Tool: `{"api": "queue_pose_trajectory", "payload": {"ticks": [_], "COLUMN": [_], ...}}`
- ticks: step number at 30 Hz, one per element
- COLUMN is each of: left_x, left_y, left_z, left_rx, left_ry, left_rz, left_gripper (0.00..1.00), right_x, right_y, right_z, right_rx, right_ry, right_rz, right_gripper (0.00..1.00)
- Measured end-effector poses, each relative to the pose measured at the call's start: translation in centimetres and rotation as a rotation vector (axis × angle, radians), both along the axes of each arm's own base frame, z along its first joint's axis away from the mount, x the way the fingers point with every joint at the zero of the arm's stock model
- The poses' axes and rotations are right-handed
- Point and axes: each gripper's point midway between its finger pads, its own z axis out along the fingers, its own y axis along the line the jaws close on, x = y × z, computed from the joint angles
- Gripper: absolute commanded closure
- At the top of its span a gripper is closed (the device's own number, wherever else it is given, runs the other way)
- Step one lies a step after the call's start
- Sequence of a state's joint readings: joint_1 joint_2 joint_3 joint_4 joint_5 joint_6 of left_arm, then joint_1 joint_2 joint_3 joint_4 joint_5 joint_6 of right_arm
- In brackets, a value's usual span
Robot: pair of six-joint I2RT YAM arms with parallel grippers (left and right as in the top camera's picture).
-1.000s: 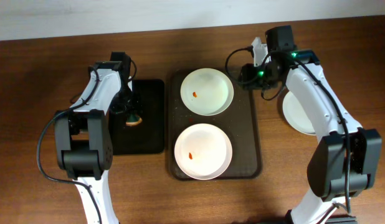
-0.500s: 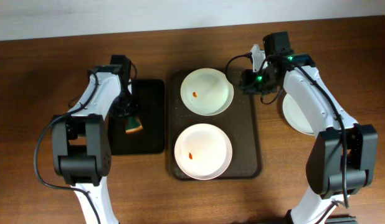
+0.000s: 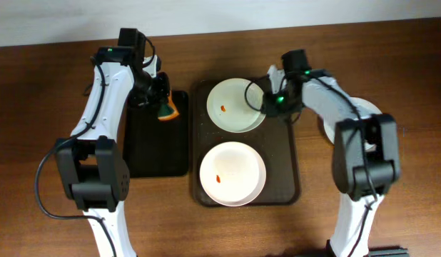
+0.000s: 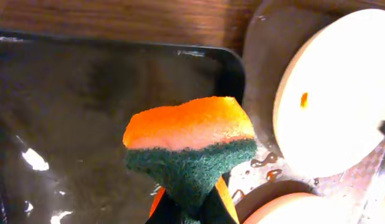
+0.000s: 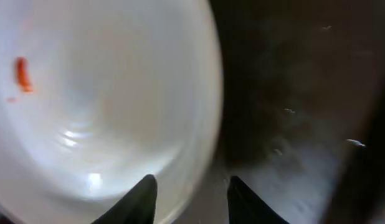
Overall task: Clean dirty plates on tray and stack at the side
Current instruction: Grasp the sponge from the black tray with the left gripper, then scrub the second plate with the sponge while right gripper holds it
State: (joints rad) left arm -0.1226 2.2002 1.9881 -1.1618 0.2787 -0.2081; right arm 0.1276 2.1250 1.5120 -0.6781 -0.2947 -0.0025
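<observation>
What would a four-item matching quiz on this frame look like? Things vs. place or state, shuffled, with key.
Things
1. sponge
2. far plate
3. near plate
4. third plate

Place or state
A. on the table, right of the tray
B. in the tray's near half, no gripper at it
C. clamped in the left gripper
D. in the tray's far half, the right gripper open astride its rim

Pairs: 1-C, 2-D, 3-B, 4-A
</observation>
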Motion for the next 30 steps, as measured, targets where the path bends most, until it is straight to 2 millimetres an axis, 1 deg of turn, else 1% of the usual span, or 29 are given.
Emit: {"api": "queue_pose_trajectory", "payload": {"ticks": [1, 2, 3, 4, 6, 7, 8, 9, 11, 12, 13, 16, 18, 20, 21, 23, 24, 27, 28, 30], "left_x": [0.0, 0.0, 0.0, 0.0, -0.1, 0.2, 0.3, 0.5, 0.6, 0.7, 0.8, 0.9, 1.1, 1.5, 1.7, 1.3, 0.6, -1.4, -1.8, -2.0], "left_y": [-0.5, -1.3, -1.9, -2.9, -5.5, -7.3, -8.0, -9.0, -10.3, -11.3, -11.9, -13.6, -14.6, -15.6, -16.3, -17.9, -19.2, -21.9, -22.5, -22.6], "left_z": [0.0, 0.0, 0.1, 0.1, 0.3, 0.5, 0.6, 0.8, 1.0, 1.3, 1.3, 1.7, 2.0, 1.7, 1.1, -1.1, -3.6, -7.5, -7.9, -8.2], "left_rx": [0.0, 0.001, 0.003, 0.007, 0.006, -0.002, -0.004, -0.008, -0.015, -0.022, -0.023, -0.044, -0.061, -0.078, -0.085, -0.102, -0.103, -0.109, -0.109, -0.105], "left_ry": [-0.005, -0.014, -0.021, -0.035, -0.07, -0.112, -0.123, -0.151, -0.175, -0.2, -0.211, -0.236, -0.248, -0.259, -0.259, -0.222, -0.18, -0.108, -0.1, -0.097], "left_rz": [-0.014, -0.034, -0.049, -0.075, -0.138, -0.175, -0.188, -0.206, -0.229, -0.246, -0.252, -0.236, -0.218, -0.197, -0.194, -0.197, -0.217, -0.268, -0.28, -0.284], "left_gripper": [1.0, 1.0, 1.0, 1.0, 1.0, 1.0, 1.0, 1.0, 1.0, 1.0, 1.0, 1.0, 1.0, 1.0, 1.0, 1.0, 1.0, 1.0, 1.0, 1.0], "right_x": [0.2, 0.6, 0.5, 0.3, -1.1, -2.3, -2.9, -3.4, -2.9, -2.4, -1.9, -1.5, -1.7, -1.8, -1.8, -1.8, -1.8, -1.8, -1.9, -2.0], "right_y": [0.5, 0.5, 0.4, 0.2, 0.0, -0.2, -0.3, -0.4, -0.4, -0.6, -1.2, -2.1, -2.2, -2.2, -2.2, -2.2, -2.2, -2.3, -2.3, -2.3], "right_z": [-0.7, -0.7, -0.8, -1.0, -1.2, -1.2, -1.2, -1.2, -0.9, -0.9, -1.0, -1.0, -1.0, -1.1, -1.0, -1.0, -1.0, -1.1, -1.1, -1.1], "right_rx": [0.003, -0.001, -0.006, -0.01, -0.011, -0.012, -0.015, -0.014, -0.008, -0.016, -0.034, -0.043, -0.039, -0.037, -0.037, -0.036, -0.036, -0.035, -0.036, -0.036], "right_ry": [-0.004, -0.018, -0.011, 0.005, 0.084, 0.146, 0.177, 0.204, 0.179, 0.163, 0.14, 0.133, 0.144, 0.155, 0.156, 0.158, 0.158, 0.162, 0.166, 0.168], "right_rz": [0.007, 0.001, -0.011, -0.026, -0.066, -0.1, -0.116, -0.126, -0.125, -0.139, -0.144, -0.173, -0.191, -0.208, -0.214, -0.219, -0.22, -0.227, -0.229, -0.23], "right_gripper": [0.81, 0.88, 0.89, 0.92, 0.92, 0.78, 0.6, 0.6, 0.79, 0.87, 0.96, 0.96, 0.96, 0.96, 0.96, 0.96, 0.96, 0.96, 0.96, 0.96]}}
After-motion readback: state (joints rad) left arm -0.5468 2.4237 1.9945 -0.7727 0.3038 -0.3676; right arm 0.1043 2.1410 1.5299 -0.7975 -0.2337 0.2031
